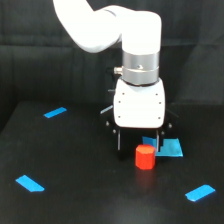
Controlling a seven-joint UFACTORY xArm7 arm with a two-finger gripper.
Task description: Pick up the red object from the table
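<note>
The short red-orange cylinder [145, 157] stands upright on the matte black bench [90, 190], directly beneath the white tool [139, 143], whose dark fingers hang apart, flanking it.

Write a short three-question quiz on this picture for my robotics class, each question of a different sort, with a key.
1. True or false: the red cylinder is lifted clear of the black table.
2. Multiple choice: how many slim blue tape strips lie apart from the blue rectangle? A) one B) three C) five
3. Short answer: where does the cylinder stand relative to the gripper?

Key
1. False: it stands upright on the table.
2. B: one far back on the exterior view's left, one near on that side, one near on the right.
3. Just below and in front of the white gripper body, roughly between its dark fingers; contact cannot be judged from this view.
</note>
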